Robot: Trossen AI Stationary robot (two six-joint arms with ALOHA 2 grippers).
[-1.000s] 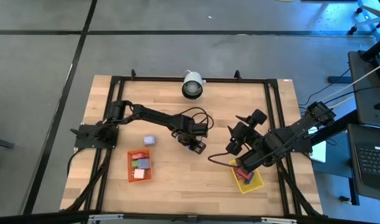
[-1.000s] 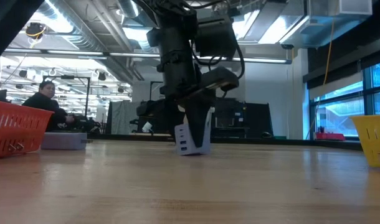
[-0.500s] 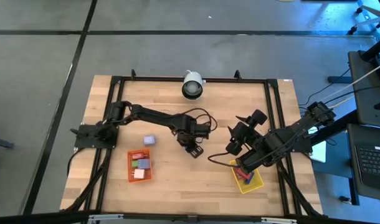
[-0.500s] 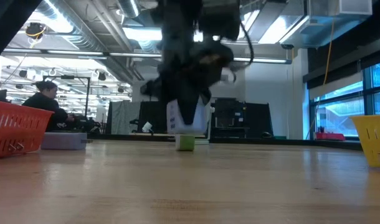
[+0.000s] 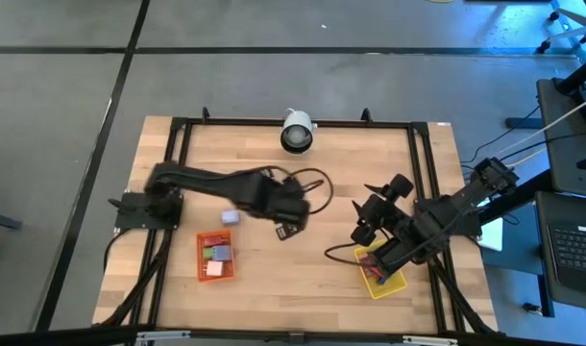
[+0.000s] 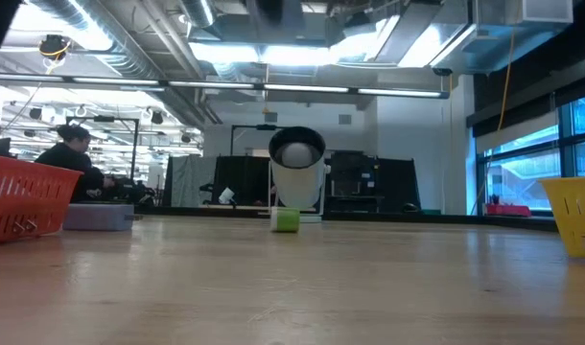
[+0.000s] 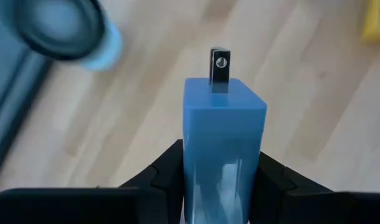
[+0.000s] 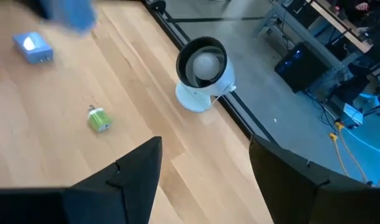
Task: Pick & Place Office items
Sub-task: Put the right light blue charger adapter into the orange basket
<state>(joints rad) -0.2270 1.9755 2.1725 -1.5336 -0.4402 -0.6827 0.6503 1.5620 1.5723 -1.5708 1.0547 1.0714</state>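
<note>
Plug block (image 5: 230,218) behind tray (image 5: 215,257).

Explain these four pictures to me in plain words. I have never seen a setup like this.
This is a robot with two dark jointed arms at a wooden table. One picture looks straight down on it, one looks level across the table top, and two come from cameras on the wrists.

The left gripper is shut on a blue blocky plug adapter with a metal prong, carrying it above the table. The right gripper is open and holds nothing; it hangs near the yellow rectangular tray.

On the table are an orange rectangular tray with small pieces inside, a lilac blocky piece beside it, a small green piece, and a white round lamp at the far edge. A seated person shows in the room behind.
</note>
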